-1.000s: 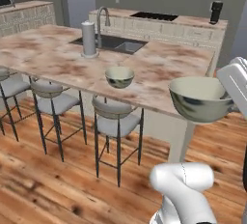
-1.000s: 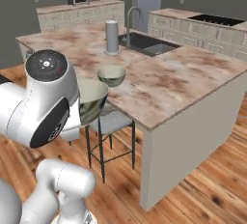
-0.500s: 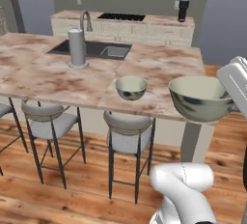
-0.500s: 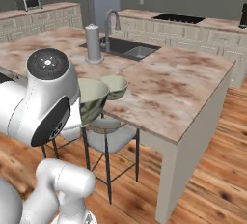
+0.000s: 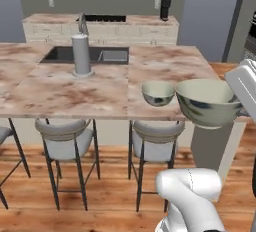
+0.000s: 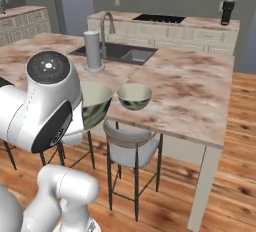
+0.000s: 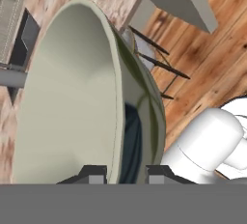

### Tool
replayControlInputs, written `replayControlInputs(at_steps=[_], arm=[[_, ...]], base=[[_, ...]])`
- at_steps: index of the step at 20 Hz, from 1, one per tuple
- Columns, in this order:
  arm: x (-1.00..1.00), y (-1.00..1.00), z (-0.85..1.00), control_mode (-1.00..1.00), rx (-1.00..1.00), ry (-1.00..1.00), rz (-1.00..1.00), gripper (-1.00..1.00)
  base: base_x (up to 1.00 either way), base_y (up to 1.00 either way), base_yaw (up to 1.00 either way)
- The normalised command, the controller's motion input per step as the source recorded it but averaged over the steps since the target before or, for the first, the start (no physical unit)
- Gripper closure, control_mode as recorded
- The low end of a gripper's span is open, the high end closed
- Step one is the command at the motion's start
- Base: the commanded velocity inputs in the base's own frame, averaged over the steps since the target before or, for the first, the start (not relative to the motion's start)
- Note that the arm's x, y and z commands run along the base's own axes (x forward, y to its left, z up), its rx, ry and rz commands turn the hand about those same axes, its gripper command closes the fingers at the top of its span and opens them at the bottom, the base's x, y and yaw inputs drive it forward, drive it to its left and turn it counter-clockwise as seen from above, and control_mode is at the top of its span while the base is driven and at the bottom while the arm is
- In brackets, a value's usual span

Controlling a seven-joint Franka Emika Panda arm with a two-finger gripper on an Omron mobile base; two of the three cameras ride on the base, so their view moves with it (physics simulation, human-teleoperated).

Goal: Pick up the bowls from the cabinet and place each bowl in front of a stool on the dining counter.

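My gripper [image 7: 124, 174] is shut on the rim of one grey-green bowl [image 7: 72, 102], with one finger inside the cream hollow and one outside. That bowl [image 5: 207, 101] hangs level just off the near edge of the dining counter [image 5: 75, 91], above and right of a stool [image 5: 156, 132]. From the right base view my arm covers part of this bowl [image 6: 97, 103]. The other bowl [image 5: 158, 93] stands upright on the counter by its near edge, directly behind that stool [image 6: 131, 137]. A second stool [image 5: 65, 132] stands to the left. The cabinet is out of view.
A steel canister [image 5: 81, 56] stands by the dark sink [image 5: 97, 54] and faucet [image 6: 106, 26]. The back worktop carries a cooktop [image 6: 160, 18] and a black appliance [image 5: 165, 8]. Wood floor [image 6: 225, 186] lies open past the counter's right end.
The whole scene has swung as the base drove along the island; I now face the counter's long side squarely. The held bowl stays the same in my gripper.
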Motion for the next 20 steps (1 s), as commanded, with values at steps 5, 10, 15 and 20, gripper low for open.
replayControlInputs(at_steps=[5, 10, 15, 20], arm=[[0.00, 0.00, 0.00, 1.00, 0.00, 0.00, 0.00, 1.00], [0.00, 0.00, 0.00, 1.00, 0.00, 0.00, 0.00, 1.00], [0.00, 0.00, 0.00, 1.00, 0.00, 0.00, 0.00, 1.00], [0.00, 0.00, 0.00, 1.00, 0.00, 0.00, 0.00, 1.00]], base=[[0.00, 1.00, -0.40], [0.11, 1.00, -0.39], [0.60, 1.00, -0.25], [0.71, 0.96, -0.06]])
